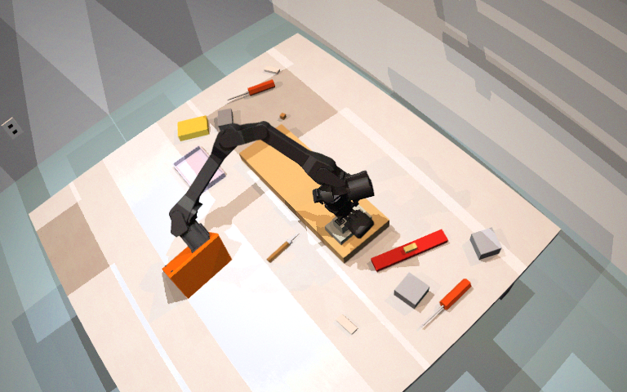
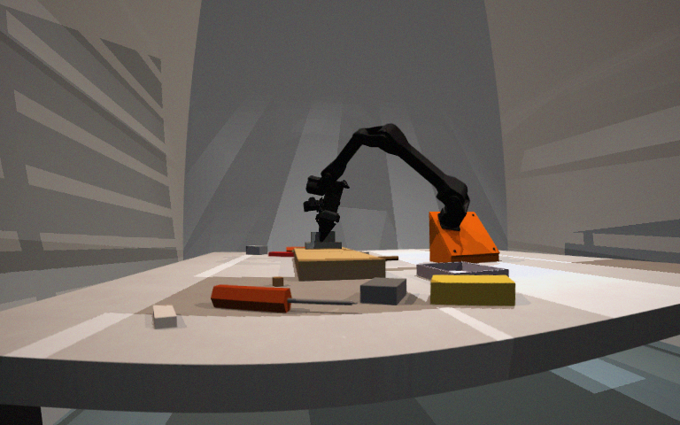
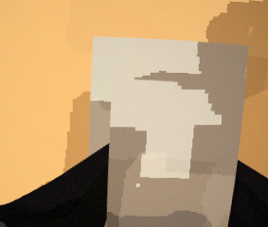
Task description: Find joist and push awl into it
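My gripper (image 1: 348, 224) (image 2: 324, 236) is shut on the grey stud finder (image 1: 335, 231) (image 2: 312, 244) (image 3: 167, 104). The stud finder is at the floor panel's top, near the panel's end beside the red level. The light wooden floor panel (image 1: 282, 181) (image 2: 338, 269) (image 3: 29, 95) lies on the table. The awl (image 1: 280, 250), with a wooden handle and thin metal tip, lies beside the panel. The shallow tray (image 1: 177, 170) (image 2: 428, 273) stands near the panel's other end and holds nothing that I can see. The joist is hidden.
A red level (image 1: 389, 258), grey blocks (image 1: 411, 290) (image 1: 485, 242) (image 1: 224, 117) and two red-handled screwdrivers (image 1: 455, 293) (image 1: 261, 87) lie around the panel. A yellow block (image 1: 193, 128) (image 2: 472, 290) is beyond the tray. The orange base (image 1: 200, 267) (image 2: 462, 239) carries the arm.
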`<state>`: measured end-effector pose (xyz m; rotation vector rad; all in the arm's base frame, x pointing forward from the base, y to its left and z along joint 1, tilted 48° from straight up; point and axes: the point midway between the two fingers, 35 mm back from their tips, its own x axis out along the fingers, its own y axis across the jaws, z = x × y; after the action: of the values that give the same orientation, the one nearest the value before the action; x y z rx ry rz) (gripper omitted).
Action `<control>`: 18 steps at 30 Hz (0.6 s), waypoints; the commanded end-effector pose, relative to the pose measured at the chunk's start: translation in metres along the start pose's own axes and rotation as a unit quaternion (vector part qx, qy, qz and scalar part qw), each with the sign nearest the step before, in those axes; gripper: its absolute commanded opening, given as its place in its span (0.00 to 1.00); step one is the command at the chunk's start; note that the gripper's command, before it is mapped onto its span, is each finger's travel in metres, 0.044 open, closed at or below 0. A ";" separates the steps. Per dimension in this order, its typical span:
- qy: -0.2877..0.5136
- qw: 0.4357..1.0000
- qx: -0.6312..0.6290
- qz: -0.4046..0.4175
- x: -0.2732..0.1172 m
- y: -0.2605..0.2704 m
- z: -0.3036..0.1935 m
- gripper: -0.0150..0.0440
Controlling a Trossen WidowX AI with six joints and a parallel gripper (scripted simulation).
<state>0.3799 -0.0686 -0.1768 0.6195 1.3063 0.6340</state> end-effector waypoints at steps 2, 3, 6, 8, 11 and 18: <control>0.000 1.000 0.000 -0.002 0.000 -0.009 -0.001 0.25; 0.000 1.000 0.001 0.000 0.000 -0.004 0.000 0.25; 0.000 1.000 0.001 0.000 0.000 -0.004 0.000 0.25; 0.000 1.000 0.001 0.000 0.000 -0.004 0.000 0.25; 0.000 1.000 0.001 -0.001 -0.001 -0.004 0.000 0.25; 0.000 1.000 0.001 -0.003 -0.026 -0.007 0.010 0.25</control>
<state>0.3802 -0.0765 -0.1723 0.6276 1.3267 0.6405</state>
